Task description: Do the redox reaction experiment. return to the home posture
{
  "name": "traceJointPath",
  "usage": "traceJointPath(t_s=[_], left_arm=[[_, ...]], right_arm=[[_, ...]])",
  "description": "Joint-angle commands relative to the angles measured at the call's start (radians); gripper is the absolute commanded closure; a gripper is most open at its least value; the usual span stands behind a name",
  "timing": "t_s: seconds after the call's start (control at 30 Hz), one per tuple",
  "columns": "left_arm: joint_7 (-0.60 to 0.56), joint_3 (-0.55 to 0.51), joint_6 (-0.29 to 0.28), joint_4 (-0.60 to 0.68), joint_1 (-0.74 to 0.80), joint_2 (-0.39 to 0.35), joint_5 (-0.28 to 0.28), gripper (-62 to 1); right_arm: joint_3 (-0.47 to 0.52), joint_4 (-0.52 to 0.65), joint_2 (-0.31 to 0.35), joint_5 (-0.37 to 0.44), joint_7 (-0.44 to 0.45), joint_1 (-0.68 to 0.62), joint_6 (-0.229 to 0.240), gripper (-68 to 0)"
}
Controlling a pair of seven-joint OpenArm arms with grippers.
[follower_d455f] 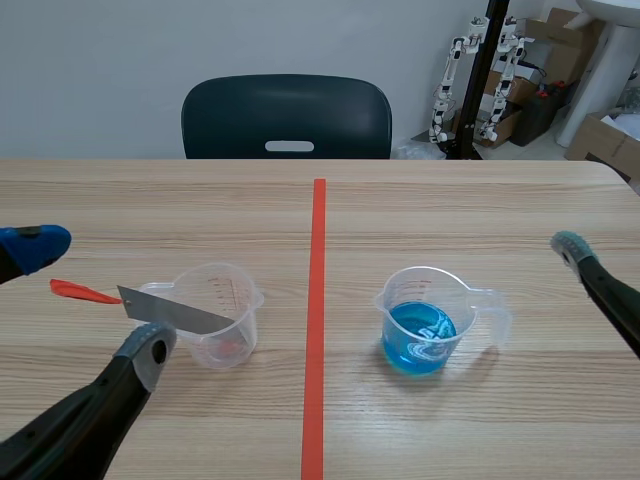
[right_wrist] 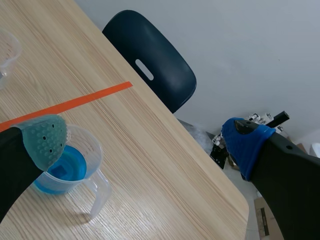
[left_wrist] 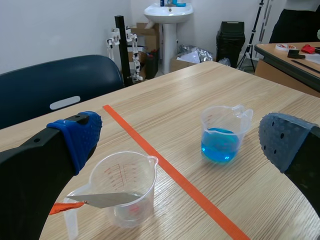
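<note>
One chair [follower_d455f: 287, 115] faces the table [follower_d455f: 480, 220] holding a cup [follower_d455f: 430, 320].

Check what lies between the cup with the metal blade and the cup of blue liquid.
Only the orange-red tape line, a marking; no object stands between the blade cup and the blue-liquid cup. The scene view shows this.

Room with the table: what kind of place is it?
Most likely a robotics lab: spare robot parts on a stand, stacked cardboard boxes behind, and a measuring cup of blue liquid on the table.
</note>
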Motion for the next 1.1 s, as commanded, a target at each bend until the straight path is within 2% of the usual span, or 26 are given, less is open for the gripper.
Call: traceJointPath(t_s=[0.0,0.1,0.23,0.27,0.4,1.07], left_arm=[[-0.014,0.0,0.006,0.02,0.011,0.005,-0.006,-62.3],[-0.014,0.0,0.006,0.02,0.016,0.005,-0.003,-62.3],[-0.014,0.0,0.005,0.02,0.017,0.005,-0.003,-62.3],[-0.014,0.0,0.006,0.02,0.019,0.005,-0.003,-62.3],[-0.014,0.0,0.006,0.02,0.019,0.005,-0.003,-62.3],[-0.021,0.0,0.006,0.02,0.019,0.005,-0.004,-62.3]], right_arm=[[0.006,0.013,-0.003,0.007,0.008,0.001,-0.008,-65.3],[0.006,0.013,0.011,0.006,0.008,0.001,0.004,-65.3],[0.006,0.013,0.077,0.007,-0.003,0.0,0.093,-65.3],[0.006,0.012,0.091,0.007,-0.011,0.0,0.098,-65.3],[0.006,0.012,0.11,0.007,-0.031,0.0,0.099,-65.3],[0.006,0.012,0.11,0.006,-0.031,0.001,0.098,-65.3]])
